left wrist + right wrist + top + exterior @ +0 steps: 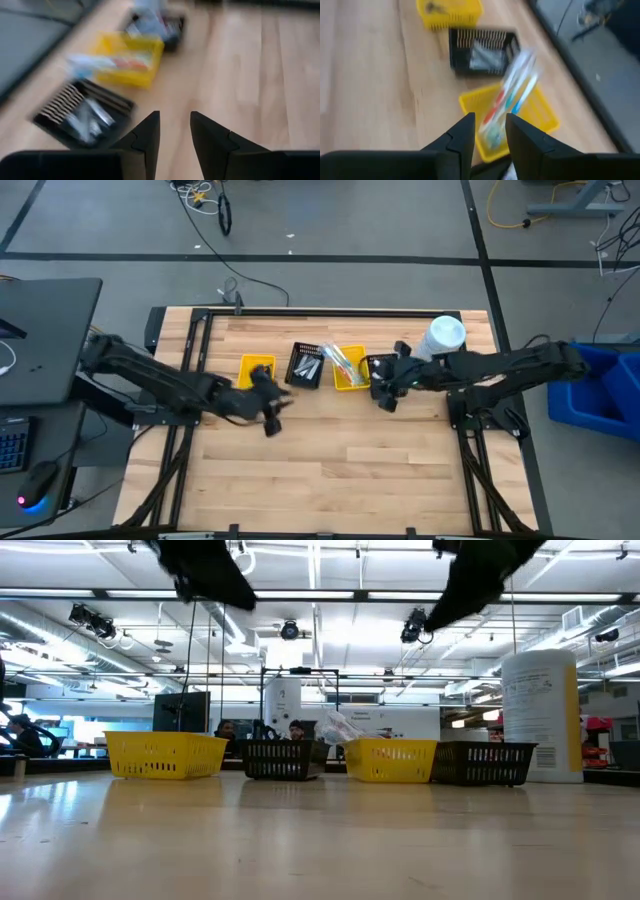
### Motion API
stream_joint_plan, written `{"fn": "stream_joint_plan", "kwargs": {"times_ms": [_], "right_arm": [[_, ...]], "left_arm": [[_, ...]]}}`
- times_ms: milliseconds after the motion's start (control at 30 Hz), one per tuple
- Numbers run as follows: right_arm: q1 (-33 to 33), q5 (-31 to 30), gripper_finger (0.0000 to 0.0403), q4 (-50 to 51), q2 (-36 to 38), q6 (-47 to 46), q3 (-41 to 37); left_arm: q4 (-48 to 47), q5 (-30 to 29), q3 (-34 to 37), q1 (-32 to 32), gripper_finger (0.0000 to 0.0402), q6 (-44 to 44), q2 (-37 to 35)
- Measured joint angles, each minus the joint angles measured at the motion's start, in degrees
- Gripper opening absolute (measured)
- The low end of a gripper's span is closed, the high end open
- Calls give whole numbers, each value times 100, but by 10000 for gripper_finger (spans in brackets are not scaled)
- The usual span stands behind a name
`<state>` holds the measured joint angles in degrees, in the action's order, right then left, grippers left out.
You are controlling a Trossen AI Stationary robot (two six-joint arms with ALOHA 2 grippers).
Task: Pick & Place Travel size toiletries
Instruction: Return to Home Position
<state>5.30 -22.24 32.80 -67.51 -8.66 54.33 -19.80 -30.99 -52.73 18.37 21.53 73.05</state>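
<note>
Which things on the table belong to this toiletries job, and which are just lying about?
Job:
toothbrushes in a yellow bin
clear packets in the black bin beside it

Lying about:
big white bottle, standing by the right arm

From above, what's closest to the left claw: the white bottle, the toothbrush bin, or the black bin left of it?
1. Black bin, just right of the left claw.
2. Yellow toothbrush bin, farther right.
3. White bottle, far right corner.
</note>
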Motion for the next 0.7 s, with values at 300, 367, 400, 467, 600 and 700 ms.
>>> {"fn": "stream_joint_plan", "kwargs": {"times_ms": [300,367,400,467,600,700], "right_arm": [[232,1118,124,-911,1828,1039,-678],[229,1239,126,-1113,2307,1089,-991],[229,1239,127,-1126,2543,1070,-1152],[224,1198,130,-1124,3013,969,-1458],[217,1252,134,-1396,3875,987,-2021],[218,1380,135,-1417,4471,1070,-2379]], "left_arm": [[402,-461,1099,155,116,-737,-2445],[795,-282,1589,147,116,-857,-2991],[1035,-166,1867,148,116,-918,-3253],[1531,86,2387,155,116,-1092,-3738],[2467,261,3305,149,116,-1414,-4597],[2735,155,3767,153,116,-1620,-5142]]}}
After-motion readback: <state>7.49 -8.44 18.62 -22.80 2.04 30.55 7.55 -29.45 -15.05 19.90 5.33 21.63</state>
